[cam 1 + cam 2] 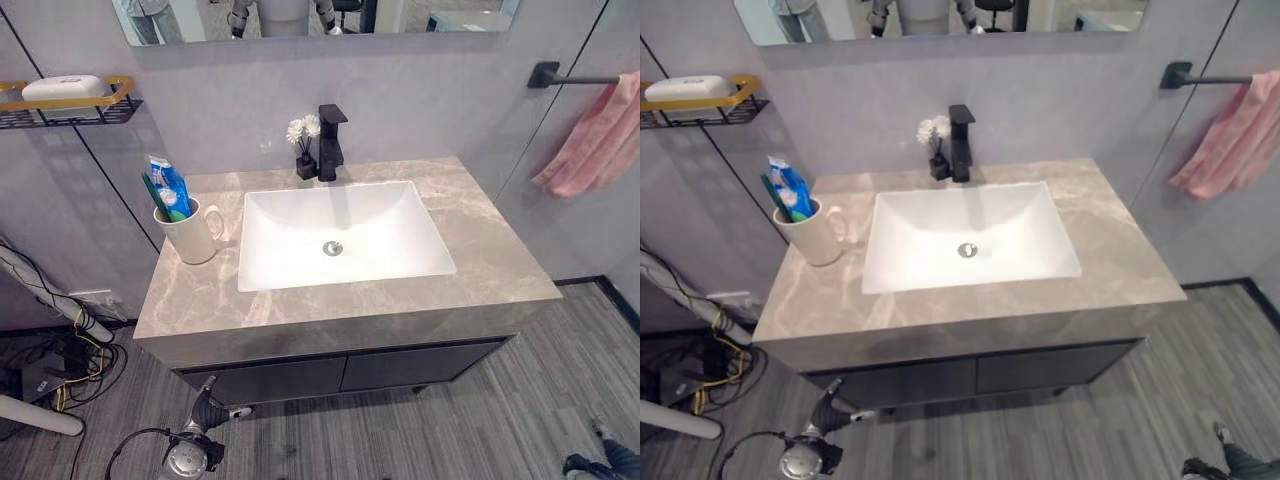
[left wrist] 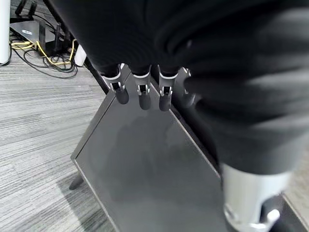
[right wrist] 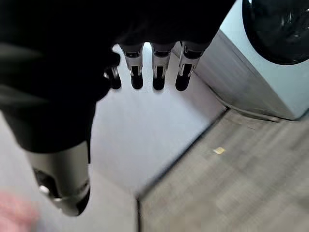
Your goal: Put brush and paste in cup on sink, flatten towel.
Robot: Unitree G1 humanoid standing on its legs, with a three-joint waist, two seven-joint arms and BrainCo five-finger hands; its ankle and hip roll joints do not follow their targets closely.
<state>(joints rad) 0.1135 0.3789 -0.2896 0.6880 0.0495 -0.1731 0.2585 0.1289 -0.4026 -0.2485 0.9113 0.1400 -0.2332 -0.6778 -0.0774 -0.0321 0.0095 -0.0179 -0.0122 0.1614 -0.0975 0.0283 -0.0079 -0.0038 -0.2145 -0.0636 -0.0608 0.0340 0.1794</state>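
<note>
A cream cup (image 1: 190, 236) stands on the marble counter (image 1: 480, 250), left of the white sink basin (image 1: 400, 215). A blue toothpaste tube (image 1: 168, 184) and a green toothbrush (image 1: 154, 196) stick up out of it. A pink towel (image 1: 598, 138) hangs bunched from the black bar (image 1: 575, 78) on the right wall. My left hand (image 2: 144, 96) hangs low before the dark cabinet (image 2: 145, 174), fingers straight and empty; it also shows below the counter (image 1: 203, 410). By the wall near the floor, my right hand (image 3: 157, 72) holds nothing, its fingers straight.
A black faucet (image 1: 331, 140) and a small vase of white flowers (image 1: 303, 135) stand behind the basin. A wire shelf with a soap bar (image 1: 62, 90) hangs on the left wall. Cables (image 1: 70, 370) lie on the floor at the left. A washing machine (image 3: 270, 58) stands near my right hand.
</note>
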